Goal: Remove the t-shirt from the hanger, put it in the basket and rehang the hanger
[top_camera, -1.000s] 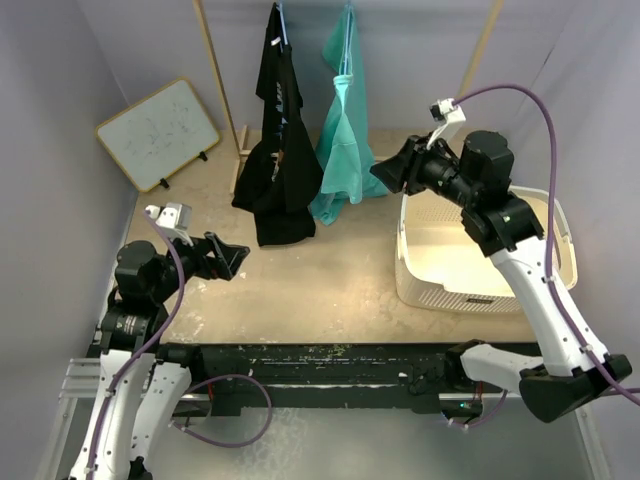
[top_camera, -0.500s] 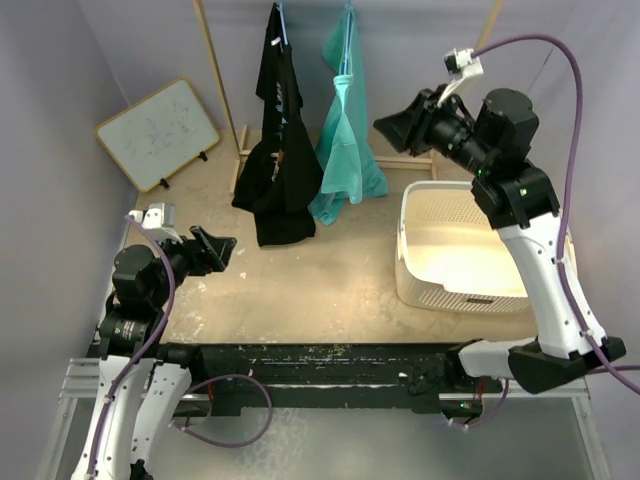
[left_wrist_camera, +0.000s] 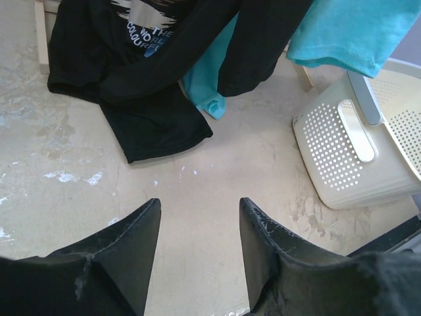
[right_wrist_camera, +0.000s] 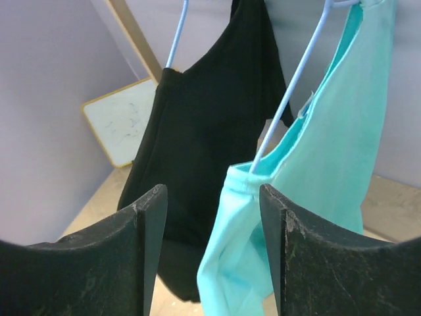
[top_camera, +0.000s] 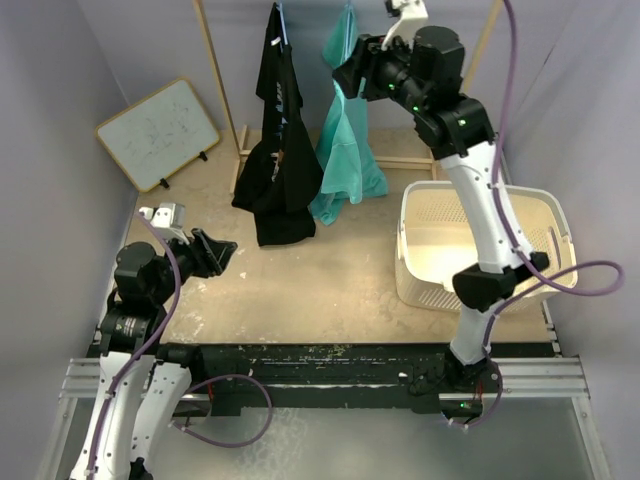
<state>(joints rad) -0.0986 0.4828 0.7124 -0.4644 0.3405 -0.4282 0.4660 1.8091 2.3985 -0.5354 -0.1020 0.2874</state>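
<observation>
Two shirts hang side by side. The teal shirt point(right_wrist_camera: 309, 164) hangs vertically on its hanger point(right_wrist_camera: 289, 85), beside the black shirt point(right_wrist_camera: 210, 125). The right gripper point(right_wrist_camera: 212, 194) faces the teal shirt's shoulder edge, jaws spread and empty. The left gripper point(left_wrist_camera: 197, 210), also spread and empty, sits low and well apart, so the right arm is nearer.

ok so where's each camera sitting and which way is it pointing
top external: above and behind the bases, looking down on table, left arm, right arm, black t-shirt, teal t-shirt, basket.
left wrist: low on the left hand, facing across the table; its fingers show.
right wrist: high on the right hand, facing the hangers; its fingers show.
shared: all three show both t-shirts.
</observation>
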